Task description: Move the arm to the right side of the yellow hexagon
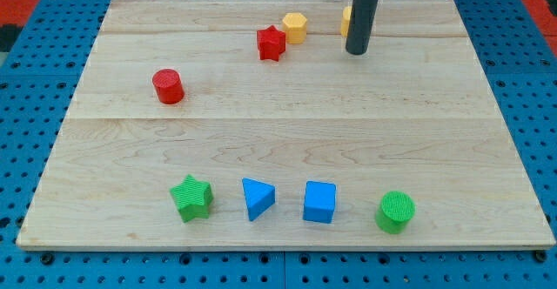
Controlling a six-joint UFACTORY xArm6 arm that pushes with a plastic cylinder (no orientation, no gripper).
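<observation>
The yellow hexagon sits near the top of the wooden board, just right of the red star. My tip touches the board to the right of the yellow hexagon, about 70 px away and slightly lower. The dark rod hides most of a second yellow block, whose shape I cannot make out; only its left edge shows behind the rod.
A red cylinder stands at the left. Along the view's bottom stand a green star, a blue triangle, a blue cube and a green cylinder. The wooden board lies on a blue pegboard.
</observation>
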